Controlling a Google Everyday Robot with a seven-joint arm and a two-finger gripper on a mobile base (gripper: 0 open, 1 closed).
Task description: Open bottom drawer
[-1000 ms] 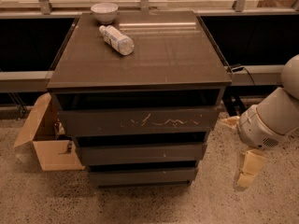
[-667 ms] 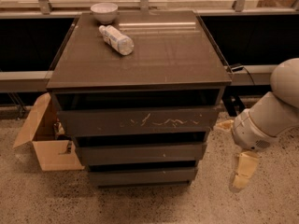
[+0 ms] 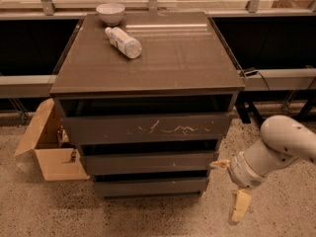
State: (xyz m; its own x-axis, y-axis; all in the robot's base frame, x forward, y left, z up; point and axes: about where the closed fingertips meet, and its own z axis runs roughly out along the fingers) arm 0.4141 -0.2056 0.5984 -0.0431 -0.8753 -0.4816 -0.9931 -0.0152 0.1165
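The dark grey-brown cabinet has three drawers. The bottom drawer (image 3: pixel 150 185) is the lowest, with a plain matte handleless front, and sits flush with the cabinet. Above it are a plain middle drawer (image 3: pixel 148 162) and a white-scratched top drawer (image 3: pixel 148 128). My gripper (image 3: pixel 229 187) is low at the cabinet's right side, level with the two lower drawers. It is open and empty. One cream finger (image 3: pixel 219 164) points left, close to the middle drawer's right end, and the other (image 3: pixel 240 206) points down at the floor.
A white bowl (image 3: pixel 110 13) and a plastic bottle (image 3: pixel 124 42) lying on its side rest on the cabinet top (image 3: pixel 173 53). An open cardboard box (image 3: pixel 47 144) stands on the speckled floor to the left. A low ledge runs behind, with a cable at the right.
My arm and gripper have moved left and down, closer to the cabinet's lower right corner. The drawers have not moved.
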